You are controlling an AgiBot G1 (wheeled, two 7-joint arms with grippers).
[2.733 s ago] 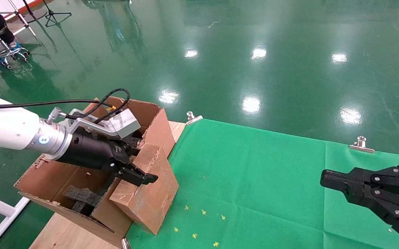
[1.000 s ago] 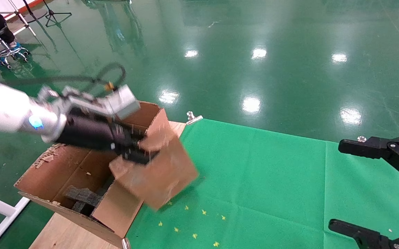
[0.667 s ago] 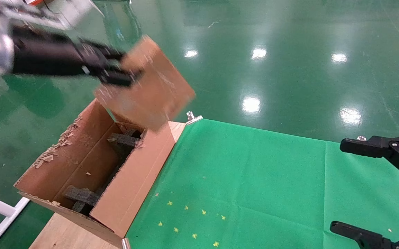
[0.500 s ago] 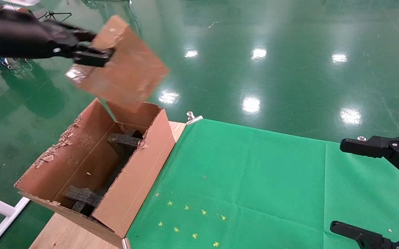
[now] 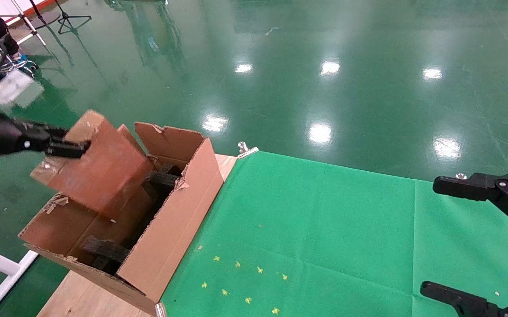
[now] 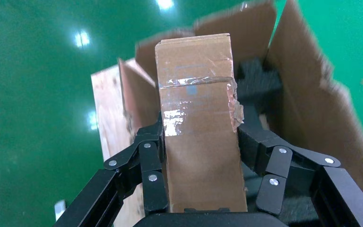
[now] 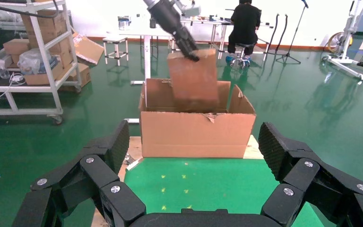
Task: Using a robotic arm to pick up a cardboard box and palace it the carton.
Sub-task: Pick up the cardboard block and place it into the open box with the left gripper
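- Head view: one large long brown corrugated carton point(image 5: 172, 220) with ragged torn flap edges stands open at the table's left edge, on bare wood point(image 5: 82, 299) beside the green cloth point(image 5: 315, 237). Inside it lie two black foam pieces point(image 5: 104, 251), one near each end. One small reddish-brown scuffed cardboard box point(image 5: 97, 169) hangs tilted over the carton's opening, its lower corner dipping below the rim. The left tool point(image 5: 66, 147) is clenched on the box's upper end. The right tool point(image 5: 474, 240) hovers over the table's right edge, spread wide and empty.
- Left wrist view: the left tool point(image 6: 201, 165) clamps the box point(image 6: 198, 127) on both broad sides, fingers point(image 6: 151, 156) pressed flat; clear tape crosses the box's face. The carton point(image 6: 321, 109) lies beneath, dark foam point(image 6: 257, 78) showing inside.
- Right wrist view: the right tool point(image 7: 194, 142) gapes with nothing between its pads. Farther off, the box point(image 7: 194, 80) hangs partly inside the carton point(image 7: 196, 132).
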